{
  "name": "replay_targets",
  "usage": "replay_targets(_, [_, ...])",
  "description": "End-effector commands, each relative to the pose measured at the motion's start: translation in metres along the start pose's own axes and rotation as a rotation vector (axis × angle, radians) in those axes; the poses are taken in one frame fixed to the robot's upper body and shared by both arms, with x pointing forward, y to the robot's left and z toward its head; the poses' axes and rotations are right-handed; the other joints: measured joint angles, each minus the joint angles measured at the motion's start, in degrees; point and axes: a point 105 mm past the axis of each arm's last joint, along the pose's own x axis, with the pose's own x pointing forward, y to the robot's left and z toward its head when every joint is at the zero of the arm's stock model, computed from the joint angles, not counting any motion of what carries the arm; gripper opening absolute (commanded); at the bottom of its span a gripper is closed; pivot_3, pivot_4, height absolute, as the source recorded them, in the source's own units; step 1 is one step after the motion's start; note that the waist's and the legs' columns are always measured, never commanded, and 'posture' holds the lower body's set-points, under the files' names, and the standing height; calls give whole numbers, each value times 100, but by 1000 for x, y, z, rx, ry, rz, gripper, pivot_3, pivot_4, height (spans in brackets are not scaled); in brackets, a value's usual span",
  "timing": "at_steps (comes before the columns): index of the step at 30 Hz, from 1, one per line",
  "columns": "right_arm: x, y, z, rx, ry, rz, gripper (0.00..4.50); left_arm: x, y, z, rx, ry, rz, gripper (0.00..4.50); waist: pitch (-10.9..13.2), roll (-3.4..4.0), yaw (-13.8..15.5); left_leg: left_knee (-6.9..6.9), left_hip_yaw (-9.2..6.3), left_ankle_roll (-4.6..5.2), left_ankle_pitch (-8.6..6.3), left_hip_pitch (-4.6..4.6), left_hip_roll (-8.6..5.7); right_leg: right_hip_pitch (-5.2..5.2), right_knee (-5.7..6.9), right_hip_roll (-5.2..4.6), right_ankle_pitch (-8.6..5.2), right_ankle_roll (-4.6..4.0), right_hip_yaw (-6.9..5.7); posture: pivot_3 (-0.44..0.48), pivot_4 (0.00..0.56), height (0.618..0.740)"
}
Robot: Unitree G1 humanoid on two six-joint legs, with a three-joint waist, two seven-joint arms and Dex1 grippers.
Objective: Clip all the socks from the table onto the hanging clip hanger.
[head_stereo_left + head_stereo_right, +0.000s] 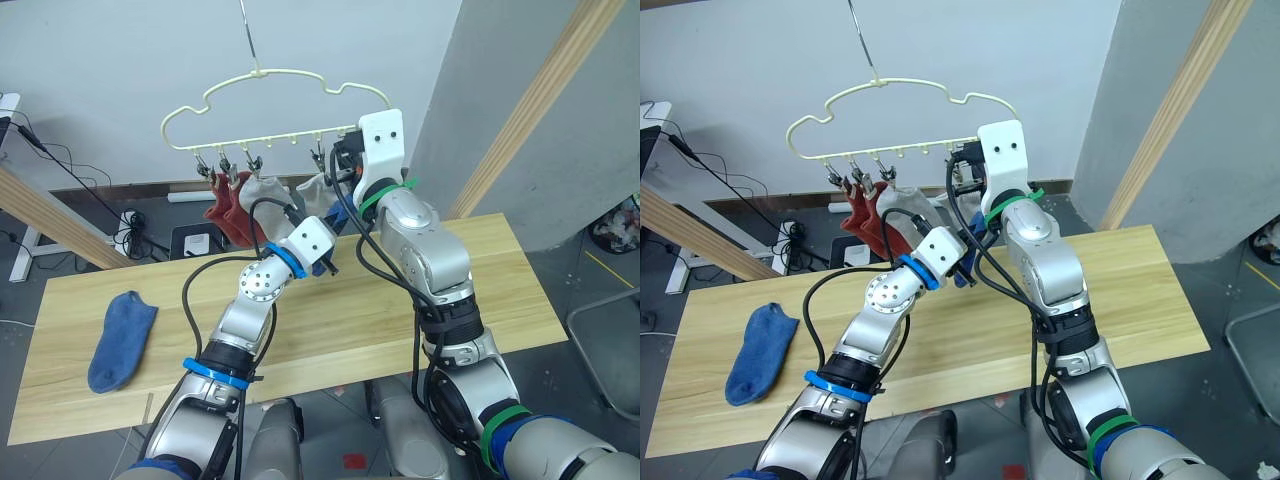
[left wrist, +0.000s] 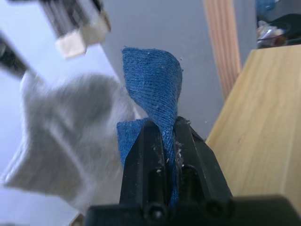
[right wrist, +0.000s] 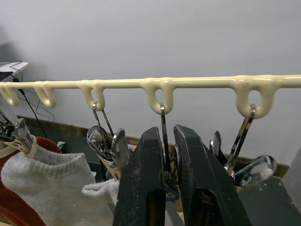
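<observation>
My left gripper [image 2: 162, 136] has its two black fingers clamped on a blue sock [image 2: 155, 84], pinching it low so a folded flap of the knit stands up past the tips. My right gripper [image 3: 163, 141] is up under the rail of the clip hanger [image 1: 270, 75], its fingers pressed close on either side of a silver clip [image 3: 164, 141] that hangs from one of the rail's loops; I judge I am squeezing that clip, though its mouth is hidden behind my fingers and I cannot tell whether it gapes.

So the step in hand is pegging this sock. I judge the next move calls for lifting the free edge up and to the right into the clip's mouth, then easing my right fingers off so the clip bites before my left lets go.

The hanger is thin pale yellow wire with a wavy top, hung by a metal hook above the far edge of the table [image 1: 500, 300]. On its left clips hang the rust red socks [image 1: 225, 215]; right of them, light grey socks [image 1: 262, 190]. One more blue sock [image 1: 120, 340] lies flat on the left of the light wooden table, well apart from both arms, waiting its turn. The socks look soft and limp, so the held edge may droop away from the clip.
</observation>
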Motion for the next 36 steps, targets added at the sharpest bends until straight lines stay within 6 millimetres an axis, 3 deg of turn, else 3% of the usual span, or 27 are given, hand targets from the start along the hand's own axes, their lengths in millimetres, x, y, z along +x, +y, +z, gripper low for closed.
replay_targets(1, [-3,4,16,-6,-57,12,59,2,8,13,20,-54,42,0,0,0,4,0,0,0,0,-1,0,0,0,0,0,0,0,-206,301,740])
replay_targets(35, [-4,4,10,-8,-26,18,59,18,20,44,-75,-125,116,0,0,0,11,0,-2,0,0,-2,-1,0,-1,0,0,1,0,-199,309,740])
replay_targets(36, [-4,3,10,-5,-29,13,409,17,20,44,-76,-124,117,0,0,0,10,0,-2,0,0,-2,-1,0,-1,0,0,1,0,-199,309,740])
